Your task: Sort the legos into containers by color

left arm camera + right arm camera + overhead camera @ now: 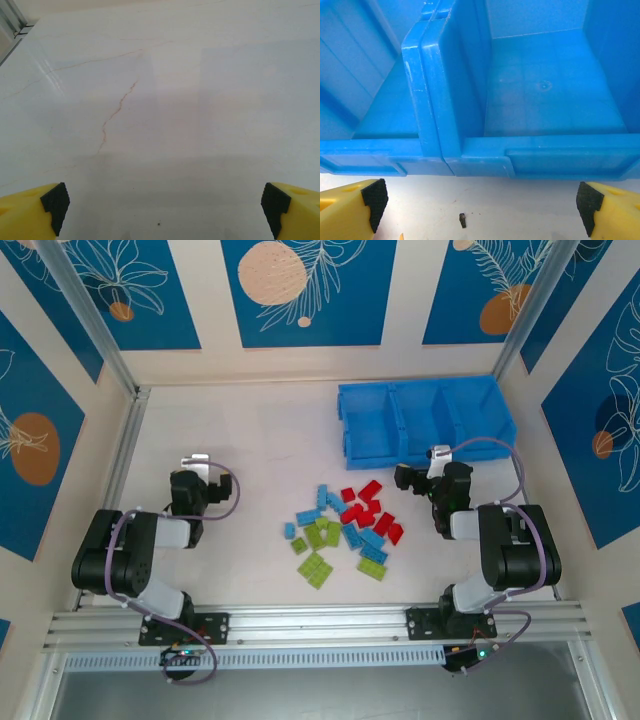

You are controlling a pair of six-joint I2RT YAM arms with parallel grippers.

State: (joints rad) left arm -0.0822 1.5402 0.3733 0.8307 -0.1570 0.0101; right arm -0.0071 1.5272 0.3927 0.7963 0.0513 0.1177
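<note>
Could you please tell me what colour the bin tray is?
The bin tray is bright blue all over; the top external view shows it best.

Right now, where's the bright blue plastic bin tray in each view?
Top external: bright blue plastic bin tray upper right, beyond the lego pile.
Right wrist: tray across the upper frame, two compartments facing.
Left wrist: white tabletop ahead.
Shared landmark: tray's near front wall.
</note>
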